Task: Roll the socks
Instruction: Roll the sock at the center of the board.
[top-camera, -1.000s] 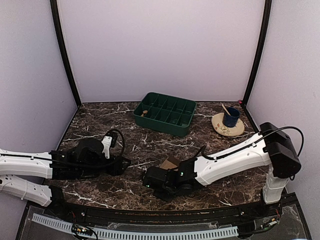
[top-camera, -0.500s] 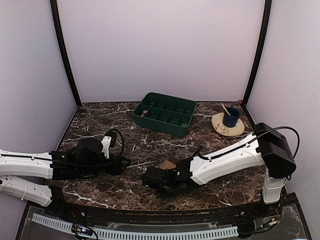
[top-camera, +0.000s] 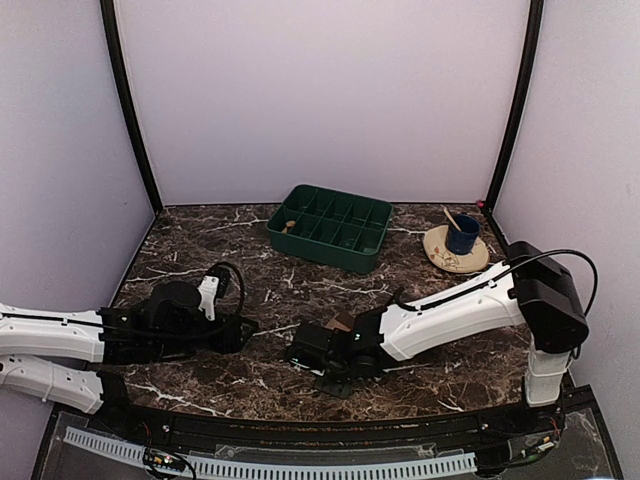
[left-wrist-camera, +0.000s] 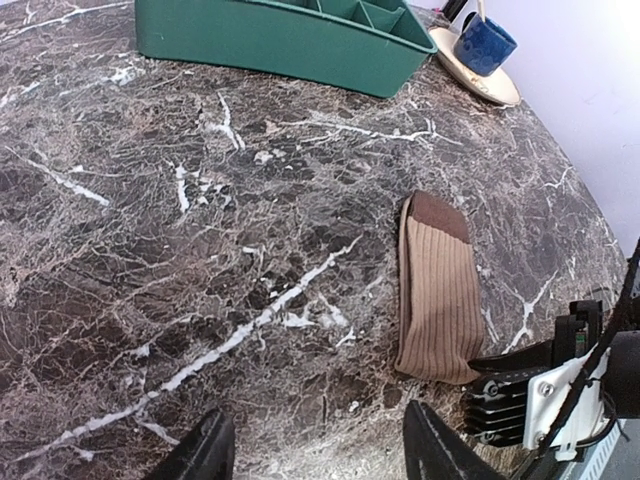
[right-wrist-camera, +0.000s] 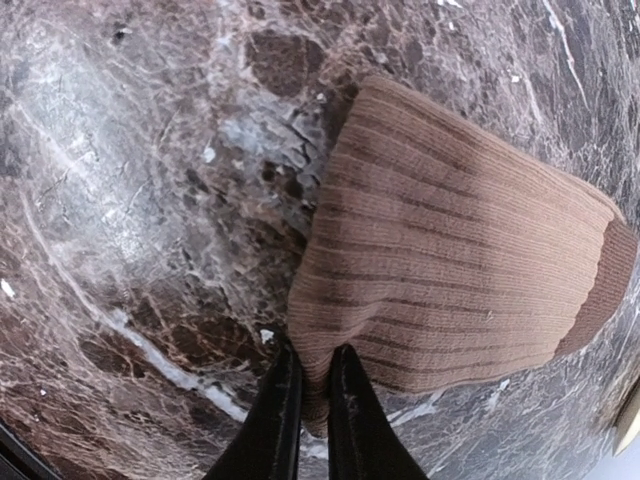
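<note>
A single sock shows, a ribbed tan sock (left-wrist-camera: 440, 290) with a dark brown toe, lying flat on the marble table. From above, only a small part of the sock (top-camera: 342, 321) peeks out behind the right wrist. My right gripper (right-wrist-camera: 312, 352) is shut on the near edge of the sock (right-wrist-camera: 450, 250), with a pinch of fabric between its fingertips. In the top view the right gripper (top-camera: 335, 340) sits low over the table's middle front. My left gripper (left-wrist-camera: 315, 425) is open and holds nothing, just left of the sock's near end. The left gripper (top-camera: 245, 328) hovers low.
A green compartment tray (top-camera: 330, 228) stands at the back centre, also seen as the tray (left-wrist-camera: 290, 40) in the left wrist view. A tan plate (top-camera: 440, 258) with a blue cup (top-camera: 463, 234) sits at the back right. The right arm's wrist (left-wrist-camera: 540, 390) lies beside the sock.
My right gripper has closed on the sock's edge and pushed slightly further in over it. The left arm has shifted a little to the left, still open.
</note>
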